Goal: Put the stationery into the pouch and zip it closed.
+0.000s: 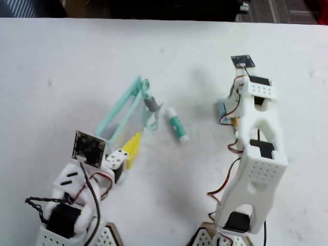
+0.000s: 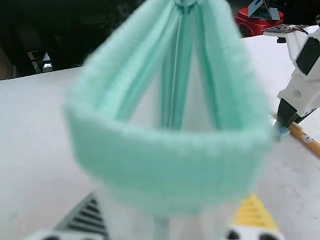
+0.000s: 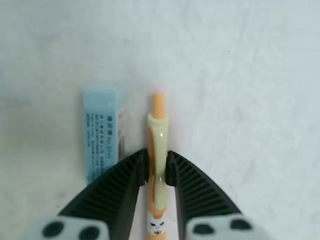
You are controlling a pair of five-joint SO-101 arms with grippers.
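While my left claw (image 1: 128, 148) sits at the near end of the mint pouch (image 1: 123, 110), I cannot tell whether it grips. The pouch runs from near left to far right. Right of it lies a white and green stick (image 1: 176, 124). My right claw (image 3: 156, 167) is clenched on an orange pen (image 3: 157, 140), which lies parallel to a blue eraser (image 3: 102, 132) just beside it. The table (image 1: 61, 61) is white, and the room beyond it is dark.

**White table** (image 1: 61, 61): matte, faintly speckled top seen from above, with its far edge running straight across the top of the high view. Beyond that edge lies a dark room. **Red object** (image 2: 250, 22): stands behind the table's far edge in the left wrist view; what it is cannot be told.
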